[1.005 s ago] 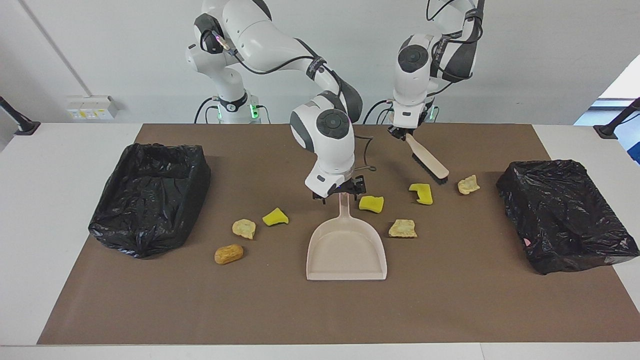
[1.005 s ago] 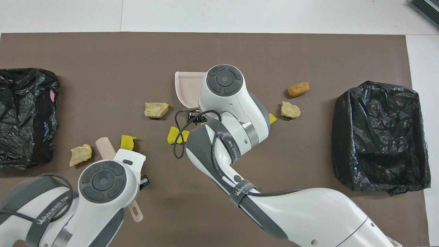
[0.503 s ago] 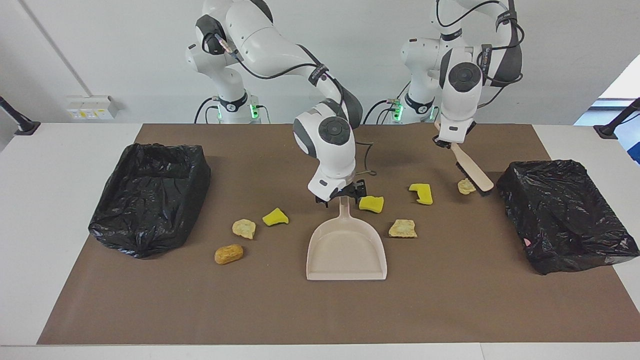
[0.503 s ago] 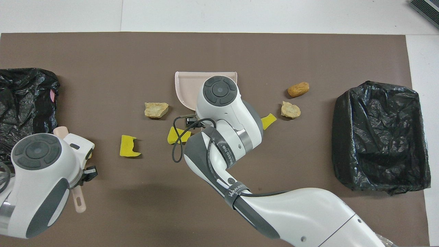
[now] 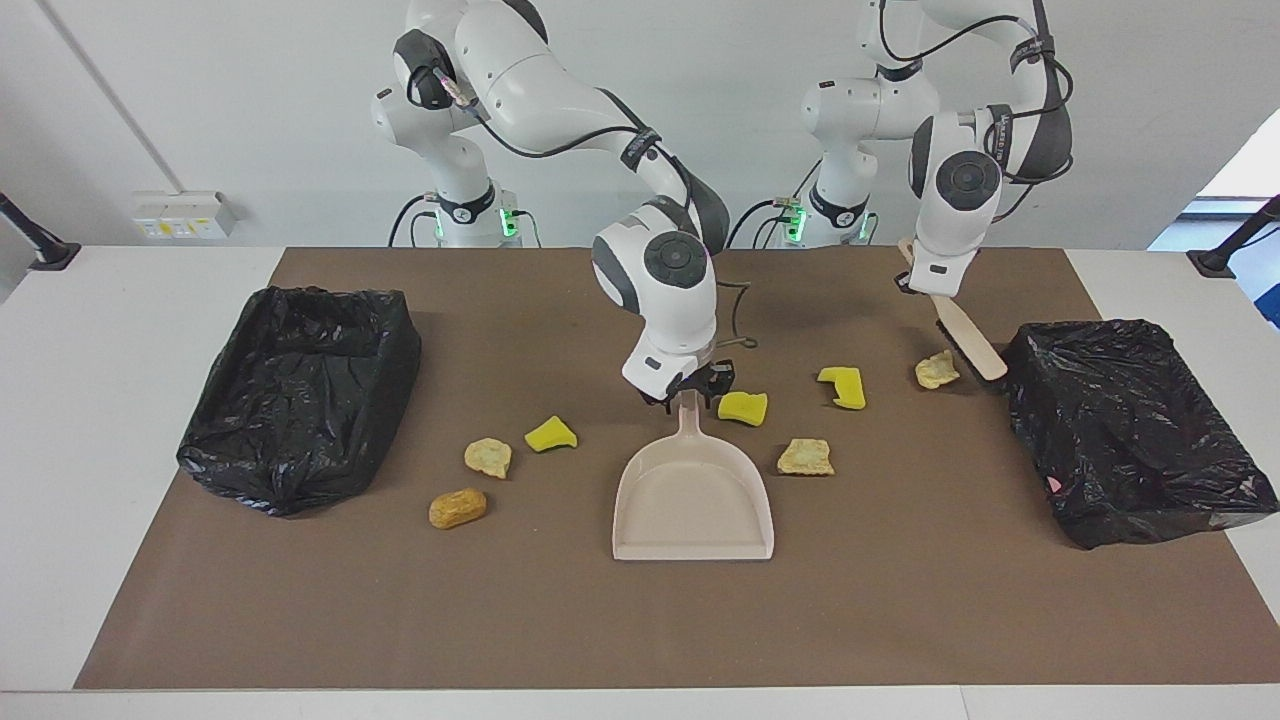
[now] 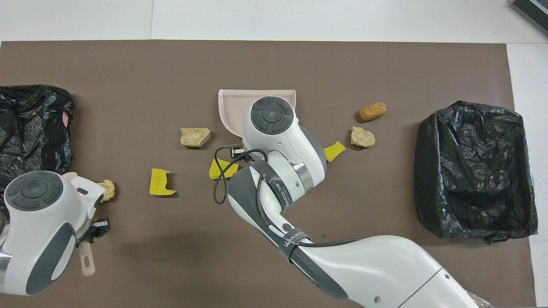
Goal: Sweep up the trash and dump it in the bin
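The left arm swings the brush [image 5: 966, 330] out toward its own end of the table, and the bristle end now sits at about three o'clock from the outermost tan lump [image 5: 937, 370], right up against the black-lined bin [image 5: 1130, 430] there. The left gripper [image 5: 918, 287] is clamped tight on the brush handle. Over in the middle, the right gripper [image 5: 688, 390] has come down around the dustpan [image 5: 693, 495] handle and is closing; whether it has a firm hold yet, I can't tell. The trash lies loose on the brown mat [image 5: 640, 620]: two yellow chunks [image 5: 742, 407] and a tan piece [image 5: 806, 456] by the pan, a yellow chunk, a tan lump and a brown lump [image 5: 458, 508] at about nine o'clock from it. Nothing is in the pan. With the brush outside that lump, an inward sweep toward the pan looks set up.
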Controlling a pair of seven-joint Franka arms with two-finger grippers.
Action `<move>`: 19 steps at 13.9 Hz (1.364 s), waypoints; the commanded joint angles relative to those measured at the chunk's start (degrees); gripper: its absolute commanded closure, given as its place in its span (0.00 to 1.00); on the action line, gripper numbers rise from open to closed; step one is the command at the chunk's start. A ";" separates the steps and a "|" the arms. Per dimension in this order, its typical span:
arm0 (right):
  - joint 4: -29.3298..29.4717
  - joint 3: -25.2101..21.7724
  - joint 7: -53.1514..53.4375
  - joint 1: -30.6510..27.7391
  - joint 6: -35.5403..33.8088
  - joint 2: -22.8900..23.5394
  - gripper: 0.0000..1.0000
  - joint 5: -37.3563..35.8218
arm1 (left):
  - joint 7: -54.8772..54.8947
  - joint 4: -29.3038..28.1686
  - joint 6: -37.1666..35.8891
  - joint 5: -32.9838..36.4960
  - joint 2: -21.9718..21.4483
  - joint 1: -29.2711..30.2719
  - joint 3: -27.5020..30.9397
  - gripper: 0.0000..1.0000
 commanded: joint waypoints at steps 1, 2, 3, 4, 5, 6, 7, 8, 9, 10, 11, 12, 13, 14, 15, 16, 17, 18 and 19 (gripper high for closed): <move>-0.25 0.43 1.73 -0.43 -1.51 -0.95 1.00 0.60 | 0.57 -1.46 4.60 -4.80 -0.39 -0.69 -0.27 1.00; -0.16 0.43 1.73 -0.78 -3.00 -1.22 1.00 0.24 | 0.66 -1.46 6.70 -6.99 -0.04 -0.96 -0.27 1.00; -0.16 0.43 0.94 -0.87 -3.63 -1.65 1.00 0.33 | 1.53 -1.38 9.07 -9.02 0.66 -1.83 -0.27 1.00; -0.24 0.43 0.67 -1.04 -3.55 -1.83 1.00 1.03 | 2.32 -1.12 10.58 -10.87 1.62 -2.97 -0.27 1.00; -0.33 0.43 0.50 -1.04 -3.37 -2.18 1.00 1.12 | 2.51 -0.76 11.46 -12.02 2.50 -4.20 -0.27 1.00; -0.42 0.43 0.06 -1.04 -2.76 -2.27 1.00 1.12 | 2.94 -0.67 12.34 -13.16 2.60 -5.69 -0.27 1.00; -0.33 0.43 -1.07 -0.96 -2.49 -2.71 1.00 1.03 | 3.99 -0.67 13.04 -14.56 2.86 -6.84 -0.36 1.00; -0.51 0.35 -2.74 -1.22 -2.58 -3.58 1.00 0.77 | 6.09 -0.33 14.01 -16.40 3.04 -7.98 -0.36 1.00; -0.86 0.26 -4.93 -1.74 -3.02 -4.64 1.00 0.33 | 8.46 -0.15 14.63 -18.34 3.47 -8.77 -0.36 1.00; -1.30 0.26 -7.65 -2.79 -3.72 -5.95 1.00 0.24 | 10.31 -0.06 14.98 -19.66 3.56 -10.09 -0.36 1.00; -2.78 0.26 -10.29 -4.19 -4.07 -7.88 1.00 0.15 | 10.94 -0.06 16.03 -20.98 3.91 -11.32 -0.36 1.00; -4.36 0.34 -13.79 -5.69 -4.34 -10.07 1.00 0.15 | 10.94 0.03 16.65 -21.34 3.92 -12.37 -0.36 1.00; -6.03 0.26 -17.31 -7.09 -5.47 -12.44 1.00 0.15 | 10.94 0.38 16.74 -21.52 4.00 -13.34 -0.36 1.00; -7.09 0.34 -21.26 -8.76 -7.31 -14.38 1.00 0.15 | 10.94 0.99 16.66 -22.13 4.35 -14.22 -0.36 1.00; -7.54 0.26 -25.56 -10.17 -9.68 -15.71 1.00 0.15 | 11.03 1.61 16.39 -22.22 4.70 -14.41 -0.36 1.00; -7.54 0.26 -29.96 -11.32 -12.48 -16.68 1.00 0.15 | 11.21 2.48 16.04 -22.13 5.23 -14.41 -0.36 1.00; -7.54 0.17 -35.66 -12.63 -14.86 -17.12 1.00 -0.37 | 11.56 3.62 15.26 -22.05 5.84 -14.41 -0.28 1.00; -7.98 0.17 -41.63 -13.43 -16.19 -17.30 1.00 -2.03 | 12.52 4.94 13.77 -21.70 6.29 -13.80 -0.19 1.00; -9.81 0.17 -46.39 -13.70 -16.20 -18.26 1.00 -3.87 | 13.14 6.60 12.97 -21.35 7.68 -13.36 -0.10 1.00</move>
